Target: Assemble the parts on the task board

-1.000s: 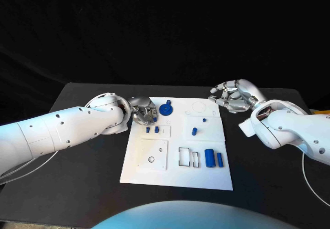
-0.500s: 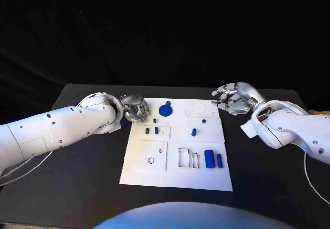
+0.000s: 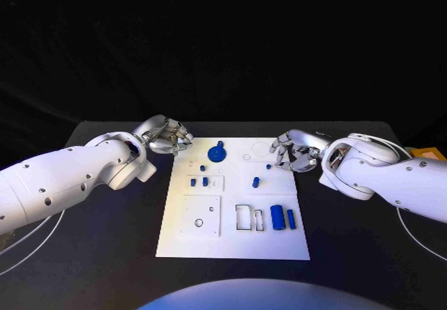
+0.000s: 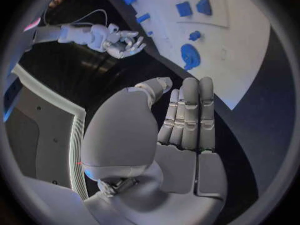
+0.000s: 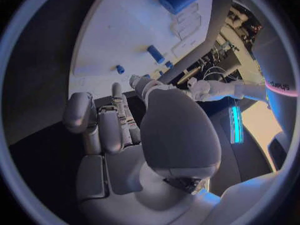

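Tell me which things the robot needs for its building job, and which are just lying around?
Needed for the job:
- white task board
- round blue part
- big blue cylinder
- small blue pegs
- left robot hand
- right robot hand

Just lying around:
- orange thing at the table's right edge

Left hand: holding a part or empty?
Empty. The left hand has its fingers straight and together with nothing between them, off the task board's edge.

The near half of the task board [image 3: 233, 245] lies free from above; the right hand [image 3: 291, 150] hangs over its far right corner; the left hand [image 3: 166, 135] stays beside its far left corner, above the bare surface [image 3: 112, 232].
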Controlling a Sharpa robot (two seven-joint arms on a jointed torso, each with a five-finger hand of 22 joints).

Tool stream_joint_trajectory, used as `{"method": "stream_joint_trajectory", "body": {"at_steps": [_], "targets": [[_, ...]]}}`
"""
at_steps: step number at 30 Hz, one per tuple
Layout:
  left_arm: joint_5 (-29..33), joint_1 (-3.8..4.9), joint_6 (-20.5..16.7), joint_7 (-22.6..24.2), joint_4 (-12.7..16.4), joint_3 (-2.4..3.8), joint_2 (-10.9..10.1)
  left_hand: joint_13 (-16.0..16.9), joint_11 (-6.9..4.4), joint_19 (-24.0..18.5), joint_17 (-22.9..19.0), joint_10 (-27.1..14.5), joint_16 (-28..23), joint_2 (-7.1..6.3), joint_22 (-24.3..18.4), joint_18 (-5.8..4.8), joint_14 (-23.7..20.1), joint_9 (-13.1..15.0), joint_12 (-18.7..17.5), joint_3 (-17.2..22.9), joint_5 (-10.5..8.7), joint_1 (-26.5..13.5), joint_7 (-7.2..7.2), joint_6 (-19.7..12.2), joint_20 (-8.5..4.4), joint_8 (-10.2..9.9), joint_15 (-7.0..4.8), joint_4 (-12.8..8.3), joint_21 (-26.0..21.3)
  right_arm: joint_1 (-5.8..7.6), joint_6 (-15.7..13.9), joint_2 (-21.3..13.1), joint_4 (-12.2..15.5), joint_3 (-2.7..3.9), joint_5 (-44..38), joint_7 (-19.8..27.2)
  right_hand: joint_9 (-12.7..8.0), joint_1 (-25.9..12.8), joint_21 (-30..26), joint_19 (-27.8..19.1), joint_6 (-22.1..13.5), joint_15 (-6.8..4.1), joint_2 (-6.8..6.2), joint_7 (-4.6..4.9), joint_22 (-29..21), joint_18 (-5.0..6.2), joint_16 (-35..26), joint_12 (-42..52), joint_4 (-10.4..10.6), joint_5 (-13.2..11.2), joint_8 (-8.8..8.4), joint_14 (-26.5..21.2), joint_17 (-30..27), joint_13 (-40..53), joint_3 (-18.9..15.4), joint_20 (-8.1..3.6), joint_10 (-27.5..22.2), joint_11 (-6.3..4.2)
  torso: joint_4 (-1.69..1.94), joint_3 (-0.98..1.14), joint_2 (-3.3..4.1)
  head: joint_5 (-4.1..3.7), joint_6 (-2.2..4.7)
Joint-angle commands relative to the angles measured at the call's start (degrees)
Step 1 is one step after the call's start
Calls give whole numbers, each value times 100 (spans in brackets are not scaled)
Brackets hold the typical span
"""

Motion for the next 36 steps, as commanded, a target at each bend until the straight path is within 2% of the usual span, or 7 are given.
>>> {"method": "stream_joint_trajectory", "body": {"at_steps": [1,6,8,12,25,30,36], "targets": [[2108,2,-61,1194,173,6,-79,-18,31,46,-29,13,-42,94,-10,36,-39,-11,11,59,19,52,25,0,-16,20,-13,-40,-23,-5,516,41,11,1,-1282,-580,-7,-41,30,49,702,8,-8,-41,16,-47,-7,-47,-13,-38,-26,68,20,-26,-22,-10,24,15,3,-15,8,-30,11],[2980,-3,390,1746,394,2,-189,-33,40,40,-51,19,-76,163,-12,32,-53,-24,13,76,11,78,37,0,-12,16,-4,-70,-27,-19,582,134,26,1,-1548,-729,-12,-30,-8,36,744,8,-11,-45,-2,-38,-34,-132,-38,-35,-34,67,-29,-107,-21,-17,35,17,5,-27,-1,-25,18],[3367,-4,489,1889,488,-2,-225,-32,-14,33,-66,229,-89,296,-7,36,-46,-20,79,91,12,71,-7,113,-22,48,-33,-85,-22,-31,574,186,27,1,-1647,-831,-36,-113,-139,-24,736,18,-38,-6,-76,-18,-137,-264,-11,-49,-86,18,-183,-221,-81,13,-11,45,12,-24,0,-17,20],[3818,-5,556,2033,610,-12,-260,-35,-15,31,-68,234,-90,291,-8,36,-47,-23,75,86,11,62,-7,115,-24,45,-34,-87,-23,-54,485,283,2,1,-1786,-980,-41,-131,-128,-14,744,20,-31,-2,-66,-21,-128,-290,-3,-50,-95,24,-160,-247,-95,19,-10,48,10,-19,-3,-14,21],[4074,-6,562,2062,724,-24,-304,-50,-9,26,-74,248,-97,271,-10,35,-49,-34,58,68,9,35,10,111,-28,25,-34,-98,-28,-165,399,498,-21,-2,-1850,-952,-5,36,-74,53,1178,-41,172,-130,6,-31,-115,-473,-157,-112,0,60,-133,-510,144,-36,370,-38,6,-10,5,-17,6],[4081,-6,559,2034,728,-26,-305,-61,1,22,-79,244,-103,260,-12,33,-54,-45,41,62,10,26,24,96,-28,4,-29,-111,-32,-209,371,547,-63,-2,-1878,-971,-11,12,-761,-346,1325,24,159,-80,-373,91,-636,-881,-287,-140,-13,-278,-916,-789,224,17,96,50,8,-10,7,-14,1],[4084,-6,522,1976,715,-30,-313,-67,7,20,-81,241,-105,257,-13,32,-56,-51,33,60,10,21,34,86,-26,-8,-25,-116,-34,-288,381,601,-74,-4,-1998,-1010,-28,32,-994,-494,1381,43,208,-82,-485,130,-831,-933,-391,-170,-35,-450,-1210,-873,242,48,88,61,1,1,4,-6,-14]]}}
